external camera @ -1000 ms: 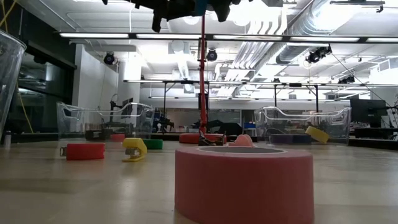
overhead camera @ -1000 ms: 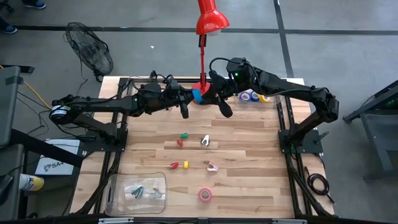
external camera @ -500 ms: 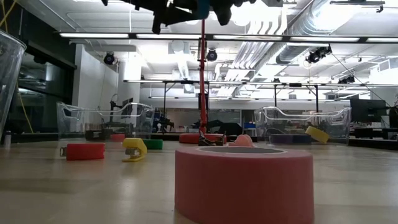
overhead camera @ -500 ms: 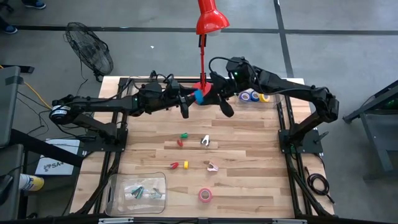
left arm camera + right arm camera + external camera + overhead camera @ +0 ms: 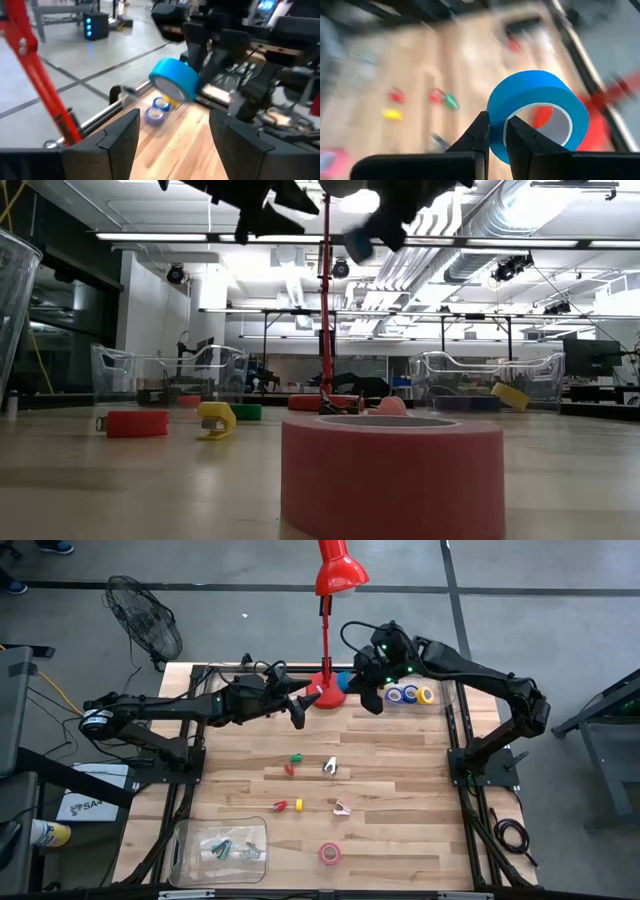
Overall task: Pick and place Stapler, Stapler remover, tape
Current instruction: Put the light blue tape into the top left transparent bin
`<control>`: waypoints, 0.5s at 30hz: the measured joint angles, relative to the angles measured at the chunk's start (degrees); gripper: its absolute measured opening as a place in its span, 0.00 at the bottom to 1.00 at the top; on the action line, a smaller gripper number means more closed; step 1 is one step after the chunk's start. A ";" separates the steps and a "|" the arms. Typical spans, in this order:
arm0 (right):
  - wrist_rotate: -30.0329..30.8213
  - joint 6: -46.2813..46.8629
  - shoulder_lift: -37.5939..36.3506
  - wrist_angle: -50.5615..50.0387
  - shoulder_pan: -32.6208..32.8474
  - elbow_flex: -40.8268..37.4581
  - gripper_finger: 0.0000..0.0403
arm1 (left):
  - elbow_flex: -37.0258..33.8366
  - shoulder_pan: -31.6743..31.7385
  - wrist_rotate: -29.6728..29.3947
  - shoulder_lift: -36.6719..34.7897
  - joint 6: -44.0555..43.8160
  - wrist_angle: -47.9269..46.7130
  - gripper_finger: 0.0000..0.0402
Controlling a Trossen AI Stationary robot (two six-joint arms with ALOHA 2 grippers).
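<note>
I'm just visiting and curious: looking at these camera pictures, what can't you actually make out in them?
- Stapler: none can be picked out in any view.
- Clear bin: high view, its pale contents are too small to name.
- Small coloured items mid-table: high view, too small to identify.
- Table behind the blue tape roll pinched by the right gripper: right wrist view, blurred.
- Both arms: low view, cut off by the top edge.
- Left gripper: open, empty.
</note>
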 joint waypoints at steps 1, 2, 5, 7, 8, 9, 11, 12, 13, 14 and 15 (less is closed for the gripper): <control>2.17 -0.61 -0.03 -2.50 -1.00 0.00 0.07 | 0.00 0.02 -0.20 0.00 -0.06 -0.77 0.59; 4.69 -1.05 -0.03 -5.39 -2.03 0.00 0.07 | 0.00 0.02 -0.25 0.00 -0.38 -1.35 0.59; 14.01 -2.50 0.02 -12.62 -5.34 0.00 0.07 | 0.00 0.00 -0.29 0.00 -2.48 -3.05 0.59; 18.62 -2.65 0.04 -16.52 -8.01 0.00 0.07 | 0.00 0.00 -0.29 0.00 -2.98 -3.77 0.59; 19.75 -2.48 0.14 -17.85 -9.49 0.00 0.07 | 0.00 0.00 -0.29 0.00 -2.99 -3.95 0.59; 20.11 -2.21 0.29 -18.73 -11.14 0.00 0.07 | -0.01 0.00 -0.29 -0.01 -2.99 -4.10 0.59; 20.30 -2.07 0.79 -20.10 -14.41 0.00 0.07 | 0.00 0.00 -0.29 -0.02 -2.99 -4.30 0.59; 20.32 -2.10 1.21 -20.29 -15.97 0.00 0.07 | 0.00 0.00 -0.29 -0.02 -2.99 -4.34 0.59; 20.34 -2.10 1.76 -20.23 -17.52 0.00 0.07 | 0.00 0.00 -0.30 -0.02 -2.99 -4.36 0.59; 20.32 -2.12 2.39 -20.14 -18.96 0.00 0.07 | 0.00 0.00 -0.31 -0.01 -2.99 -4.46 0.59; 20.32 -2.12 3.12 -20.08 -20.38 0.00 0.07 | 0.00 0.00 -0.31 -0.01 -2.99 -4.49 0.59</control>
